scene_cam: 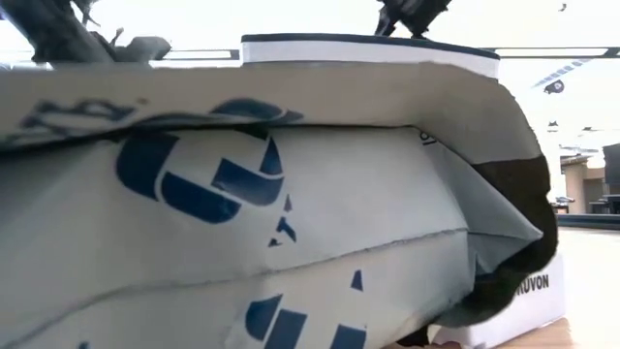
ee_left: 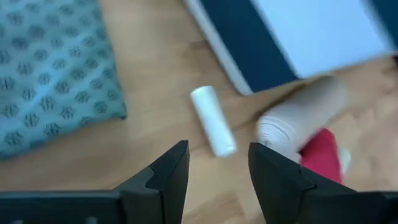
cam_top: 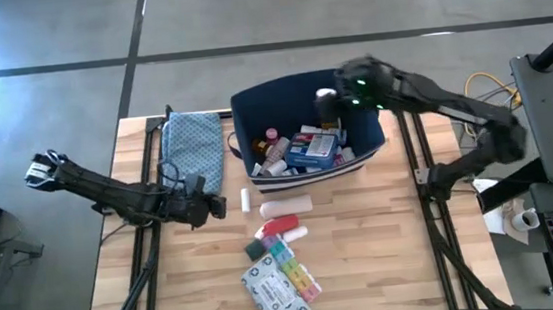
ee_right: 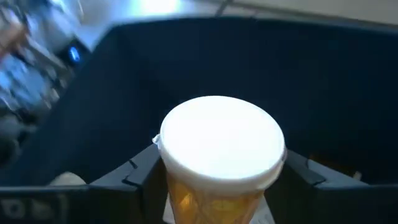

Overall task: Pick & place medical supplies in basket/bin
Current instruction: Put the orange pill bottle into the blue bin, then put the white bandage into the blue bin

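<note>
The navy bin (cam_top: 253, 112) stands at the table's far middle with several supplies (cam_top: 306, 149) inside. My right gripper (cam_top: 330, 100) hangs over the bin's far right part, shut on an orange pill bottle with a white cap (ee_right: 221, 140). My left gripper (cam_top: 223, 206) stands open and low over the table, left of the bin. Its fingers point at a small white cylinder (ee_left: 212, 119) lying on the wood just beyond them. A white tube (cam_top: 286, 205), a red-and-white item (cam_top: 281, 225), the pill organiser (cam_top: 296, 266) and the grey-white packet (cam_top: 271, 291) lie in front of the bin. My right gripper pinches the orange bottle's body just under the white cap (ee_right: 186, 196), with one finger (ee_right: 134, 177) on each side. The gripper slants down from the table's right side. The bottle is lifted clear over the bin's dark inside, cap uppermost.
A blue patterned cloth (cam_top: 193, 142) lies left of the bin, just beyond my left gripper. The low view is almost filled by the grey-white packet (scene_cam: 242, 223) close to the camera, with the bin's rim (scene_cam: 368, 44) behind it. Bare wood shows at the table's near left and right.
</note>
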`<state>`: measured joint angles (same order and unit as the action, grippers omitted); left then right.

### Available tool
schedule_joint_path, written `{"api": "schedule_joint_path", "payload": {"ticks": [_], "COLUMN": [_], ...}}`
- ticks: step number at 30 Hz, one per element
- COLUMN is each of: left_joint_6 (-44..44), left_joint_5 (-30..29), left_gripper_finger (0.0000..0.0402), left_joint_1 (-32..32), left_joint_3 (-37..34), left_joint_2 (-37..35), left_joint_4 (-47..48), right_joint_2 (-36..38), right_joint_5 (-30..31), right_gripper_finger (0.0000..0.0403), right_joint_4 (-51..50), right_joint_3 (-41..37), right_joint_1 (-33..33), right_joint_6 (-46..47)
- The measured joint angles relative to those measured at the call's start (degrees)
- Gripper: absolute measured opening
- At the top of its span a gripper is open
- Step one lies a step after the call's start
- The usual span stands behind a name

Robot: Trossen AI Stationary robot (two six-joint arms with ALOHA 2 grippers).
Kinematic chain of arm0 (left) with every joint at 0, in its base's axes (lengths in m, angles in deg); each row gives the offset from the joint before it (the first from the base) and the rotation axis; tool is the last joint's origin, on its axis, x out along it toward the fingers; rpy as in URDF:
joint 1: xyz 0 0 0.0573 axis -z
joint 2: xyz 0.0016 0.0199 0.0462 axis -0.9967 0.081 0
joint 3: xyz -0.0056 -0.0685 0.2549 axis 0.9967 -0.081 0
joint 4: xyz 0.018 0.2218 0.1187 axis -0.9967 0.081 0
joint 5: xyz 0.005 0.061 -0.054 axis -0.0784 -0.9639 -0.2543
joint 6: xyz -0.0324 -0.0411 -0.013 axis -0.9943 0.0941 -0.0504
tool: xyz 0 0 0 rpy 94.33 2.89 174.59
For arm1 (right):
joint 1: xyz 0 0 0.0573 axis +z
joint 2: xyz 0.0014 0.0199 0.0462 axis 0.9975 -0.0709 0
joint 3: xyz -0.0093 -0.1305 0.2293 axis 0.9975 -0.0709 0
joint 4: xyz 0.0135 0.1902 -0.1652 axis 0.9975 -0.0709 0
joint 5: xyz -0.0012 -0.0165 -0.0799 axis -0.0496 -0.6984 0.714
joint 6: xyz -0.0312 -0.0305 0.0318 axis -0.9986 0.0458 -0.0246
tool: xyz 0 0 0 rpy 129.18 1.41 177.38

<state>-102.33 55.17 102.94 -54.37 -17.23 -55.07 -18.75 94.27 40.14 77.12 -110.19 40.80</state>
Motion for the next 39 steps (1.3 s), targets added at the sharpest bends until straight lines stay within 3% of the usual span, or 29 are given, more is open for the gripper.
{"api": "schedule_joint_path", "payload": {"ticks": [5, 9, 12, 19, 23, 27, 31, 37, 39], "left_joint_6": [-3.04, -3.1, -3.12, -2.83, -0.76, 2.8, 5.2, 9.48, 9.65], "left_joint_5": [-0.07, 0.07, 0.15, 1.15, 7.79, 9.95, 10.91, 11.69, 12.6], "left_gripper_finger": [0.0176, 0.0212, 0.0235, 0.0247, 0.0243, 0.0216, 0.0152, 0.0032, 0.0014], "left_joint_1": [-0.02, -0.51, -1.39, -6.19, -9.11, -9.78, -9.88, -9.53, -8.7], "left_joint_3": [-4.41, -5.07, -3.23, 3.1, 4.83, 5.29, 5.23, 5.23, 5.51], "left_joint_2": [2.56, 7.86, 13.27, 25.31, 30.51, 32.68, 31.58, 25.01, 20.75], "left_joint_4": [-13.3, -21.34, -21.13, -19.01, -19.06, -19.01, -18.32, -16.33, -13.82], "right_joint_2": [-10.2, -14.86, -15.67, -13.39, -11.56, -10.15, -9.84, -10.12, -10.01], "right_joint_5": [0.27, 8.97, 14.44, 17.57, 17.92, 17.94, 17.92, 18.14, 19.22], "right_gripper_finger": [0.027, 0.0322, 0.0349, 0.0365, 0.0365, 0.0365, 0.0365, 0.0366, 0.0366], "right_joint_4": [-10.27, -16.68, -17.92, -19.08, -19.14, -19.29, -20.8, -21.31, -20.76], "right_joint_3": [9.9, 16.28, 19.67, 23.4, 23.69, 22.27, 21.8, 21.27, 21.27], "right_joint_1": [0.56, 2.3, 3.84, 5.65, 5.75, 5.75, 5.75, 5.77, 6.0], "right_joint_6": [-5.59, -8.87, -10.32, -10.99, -10.3, -9.05, -8.9, -8.89, -8.9]}}
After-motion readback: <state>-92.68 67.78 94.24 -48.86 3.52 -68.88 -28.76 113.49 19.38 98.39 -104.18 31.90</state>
